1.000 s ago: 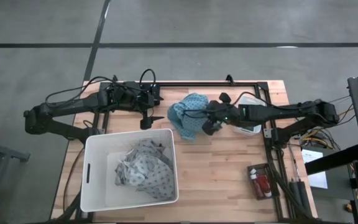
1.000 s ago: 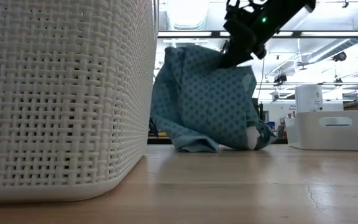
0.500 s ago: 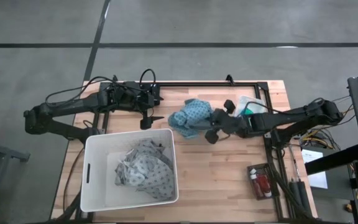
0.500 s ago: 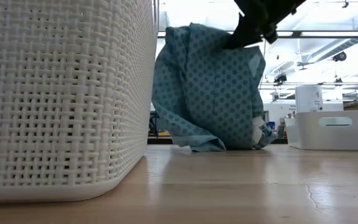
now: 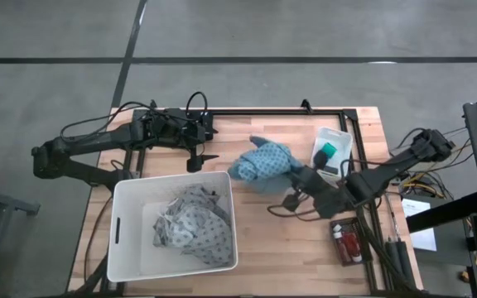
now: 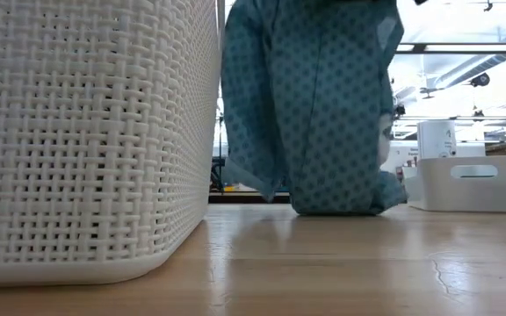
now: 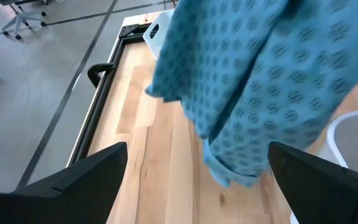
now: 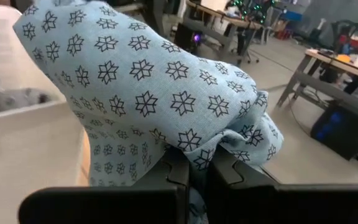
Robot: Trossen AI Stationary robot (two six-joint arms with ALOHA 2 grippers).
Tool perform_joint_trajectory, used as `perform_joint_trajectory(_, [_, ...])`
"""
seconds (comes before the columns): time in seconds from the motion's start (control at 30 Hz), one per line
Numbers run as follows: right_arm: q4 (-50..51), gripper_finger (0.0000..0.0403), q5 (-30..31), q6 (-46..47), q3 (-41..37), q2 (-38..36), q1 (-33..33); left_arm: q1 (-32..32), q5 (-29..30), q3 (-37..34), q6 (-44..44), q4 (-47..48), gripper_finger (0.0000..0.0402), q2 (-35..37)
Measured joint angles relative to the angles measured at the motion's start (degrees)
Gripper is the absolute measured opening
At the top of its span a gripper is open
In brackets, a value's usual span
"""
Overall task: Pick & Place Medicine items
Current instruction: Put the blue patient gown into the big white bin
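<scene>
Several red bottles with white caps (image 5: 348, 245) lie in a dark tray at the table's near right edge. A teal-green roll (image 5: 328, 150) sits in a small white bin (image 5: 338, 136). The blue round piece does not show. My right gripper (image 5: 298, 180) is at mid-table, shut on a blue-grey patterned cloth (image 5: 263, 162), which also fills the right wrist view (image 8: 142, 93). My left gripper (image 5: 199, 159) waits open near the far left, beside the white basket (image 5: 131, 228). Its wrist view shows the cloth (image 7: 260, 81) ahead of it. My right gripper pinches a bunched fold of the patterned cloth (image 8: 201, 155) between its two fingers, coming from the table's right. The cloth drapes over the fingers (image 8: 178, 174) and hangs below. Its lower end (image 6: 336, 204) rests on the table, and one flap (image 6: 257, 180) hangs free.
The white woven basket (image 6: 86, 132) on the near left holds another patterned cloth (image 5: 190, 225). The small white bin (image 6: 473, 180) stands at the far right. Bare wood (image 5: 288, 248) lies between basket and tray. A black frame rail (image 5: 255, 112) runs along the far edge.
My right gripper has moved toward the table's near edge and upward, still shut on the cloth. The cloth has been drawn up taller, its top rising out of the low view, while its lower end stays on the table and has slid a little to the right.
</scene>
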State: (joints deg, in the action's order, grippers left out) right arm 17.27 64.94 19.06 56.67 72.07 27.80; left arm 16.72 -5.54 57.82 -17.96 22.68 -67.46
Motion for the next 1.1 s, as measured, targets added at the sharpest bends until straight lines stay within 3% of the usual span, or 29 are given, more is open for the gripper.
perform_joint_trajectory(0.27, [-1.22,0.0013,1.24,-5.96,3.76,0.15,3.45,-0.01,0.0,0.0,0.0,0.0,0.0393,0.0])
perform_joint_trajectory(0.53, [-13.29,0.0013,-0.86,-27.79,9.37,0.17,5.56,-0.01,0.0,0.0,0.0,0.0,0.0393,0.0])
perform_joint_trajectory(0.83, [-13.17,0.0013,-18.64,-40.43,20.35,0.17,5.57,0.0,0.0,0.0,0.0,0.0,0.0393,0.0])
perform_joint_trajectory(1.1, [-13.3,0.0013,-35.68,-44.73,23.49,0.39,4.52,0.0,0.0,0.0,0.0,0.0,0.0393,0.0])
